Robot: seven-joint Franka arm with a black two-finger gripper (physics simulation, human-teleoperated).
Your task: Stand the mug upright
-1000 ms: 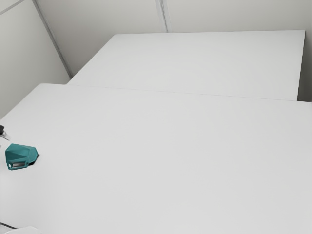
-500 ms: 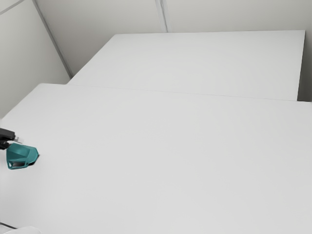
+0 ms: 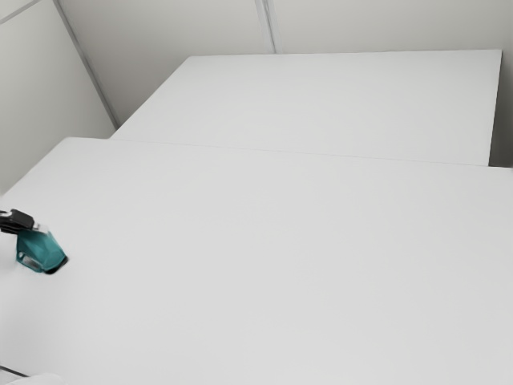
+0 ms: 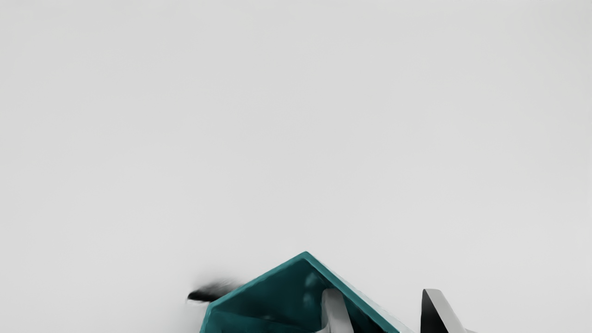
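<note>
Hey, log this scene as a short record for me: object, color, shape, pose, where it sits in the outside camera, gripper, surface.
object: mug
color: teal
shape: angular, flat-faced
pose: tilted, not upright
place: near the exterior view's left edge
gripper: at the mug; firm hold or not, cannot tell
surface: plain white table

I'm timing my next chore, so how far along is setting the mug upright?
The reach looks done: the gripper is at the open end of the mug. In hand seems the righting: the mug leans, not yet upright. Left: standing it squarely on the table, then backing away.
</note>
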